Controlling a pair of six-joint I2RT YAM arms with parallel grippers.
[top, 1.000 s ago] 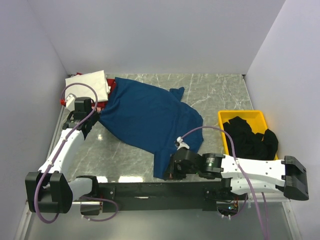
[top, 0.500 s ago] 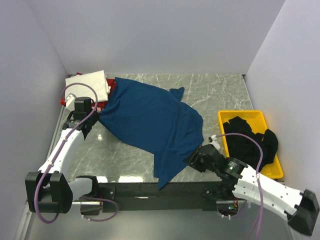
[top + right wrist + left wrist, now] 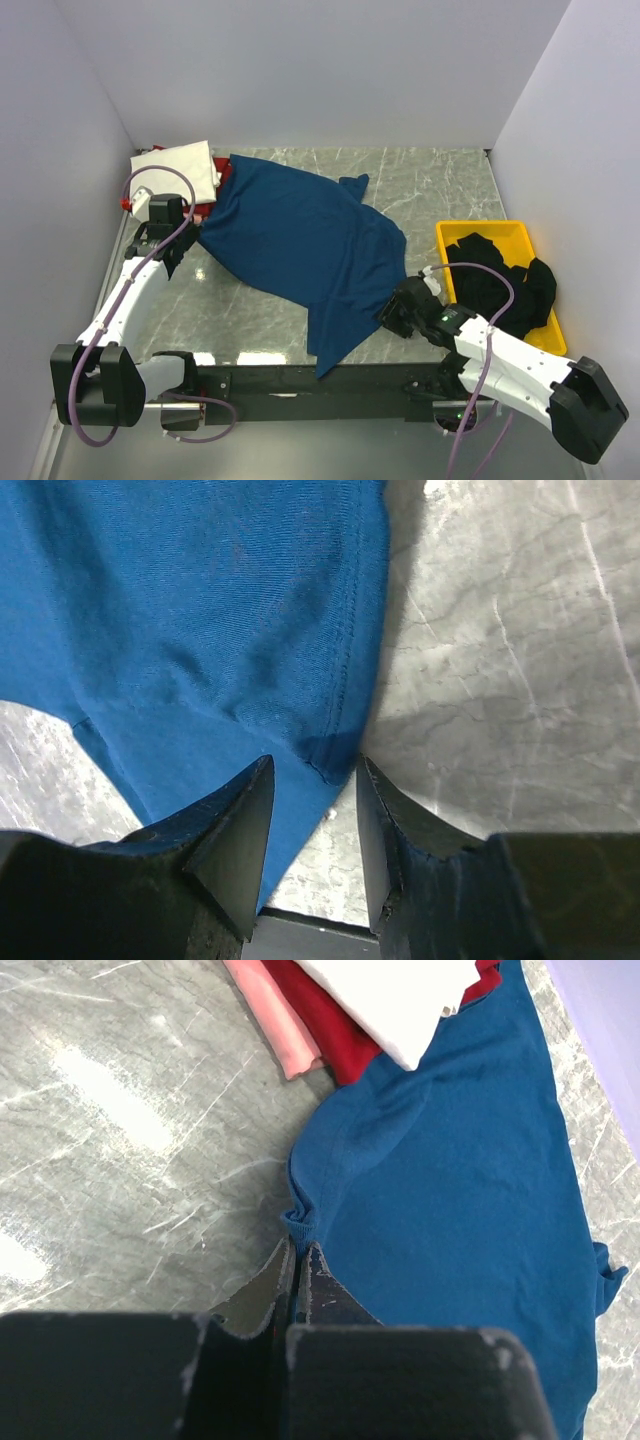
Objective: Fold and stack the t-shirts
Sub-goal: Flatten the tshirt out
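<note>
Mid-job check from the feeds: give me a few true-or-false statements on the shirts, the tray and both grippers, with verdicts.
1. The dark blue t-shirt lies spread on the grey marble table. True.
2. The right gripper is clamped shut on that shirt. False: its jaws stand open, with the shirt's hem corner between them.
3. The yellow plastic tray holds black clothing. True.
4. The cream folded t-shirt lies under the red t-shirt. False: the cream one is on top.
5. The left gripper is shut on the blue shirt's edge. True.
</note>
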